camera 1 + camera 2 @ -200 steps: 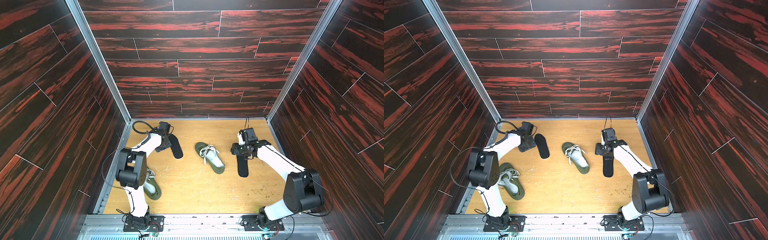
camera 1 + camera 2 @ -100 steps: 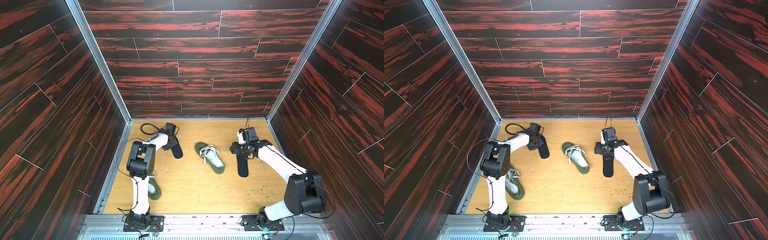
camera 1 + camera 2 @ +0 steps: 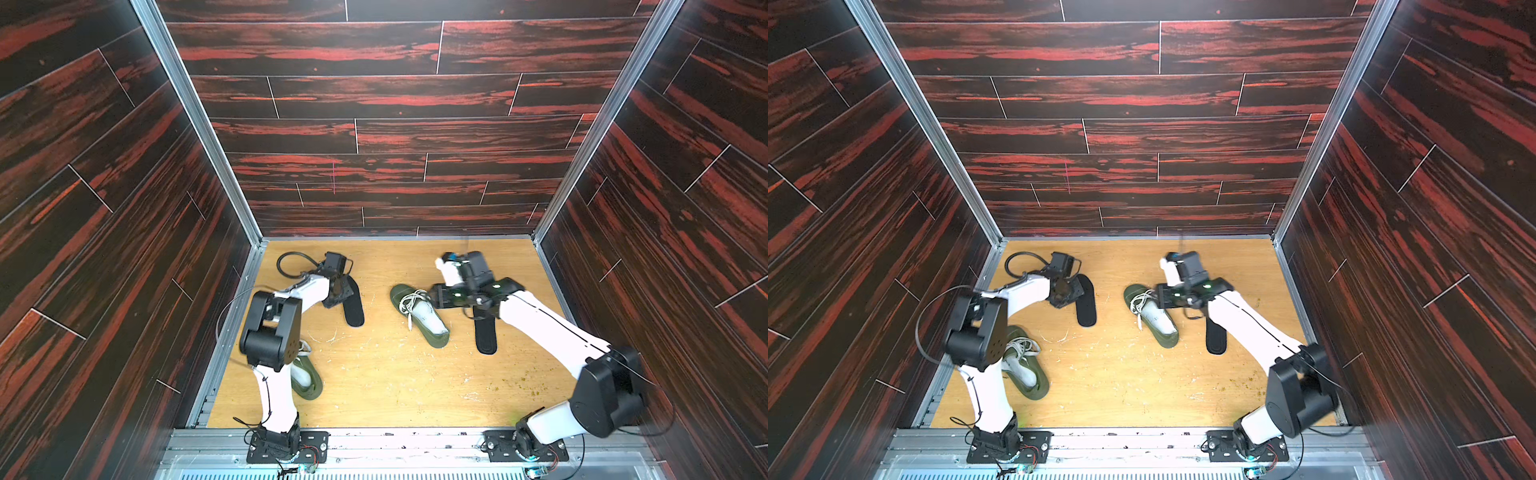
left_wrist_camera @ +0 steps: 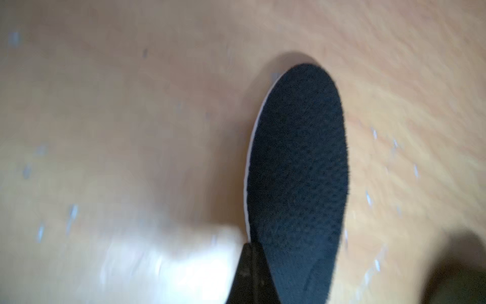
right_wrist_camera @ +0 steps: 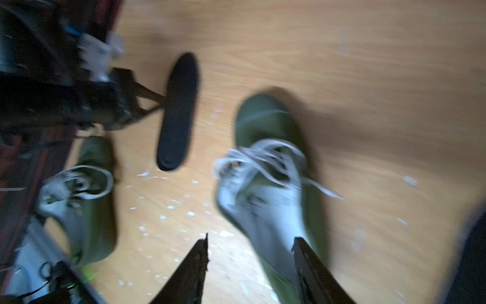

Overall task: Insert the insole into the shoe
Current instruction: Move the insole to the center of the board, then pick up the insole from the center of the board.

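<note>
Dark, red-streaked plank walls [image 3: 390, 99] are boxing in a pale wooden floor [image 3: 399, 386] that is scuffed and sprinkled with small flecks. At the far left, the left insole [image 3: 354, 307] is lying lengthwise from near to far. The left gripper [image 3: 338, 294] is pinching its left rim toward the far end, jaws together on the edge. The left wrist view is showing the closed fingers [image 4: 249, 273] biting beside the pale border of the black, fuzzy top.

The insole is looking thin, light and floppy, so I am judging that it will droop and twist from an edge grip. A hold close to one end, feeding the free end in first, seems soundest.

The middle shoe [image 3: 419, 318], olive with a pale lining, is sitting at the centre, well apart from that insole. The right gripper [image 3: 436, 296] is hovering at its right flank with jaws apart. In the right wrist view its fingers [image 5: 307, 263] are straddling the heel part, though blur is hiding whether they touch.

Loose white laces are sprawling over the shoe's mouth and are likely to snag the insole. A right insole [image 3: 485, 332] is lying just right of the shoe, partly under the right arm. A near shoe [image 3: 1025, 370] is resting at the near left beside the left arm.
</note>
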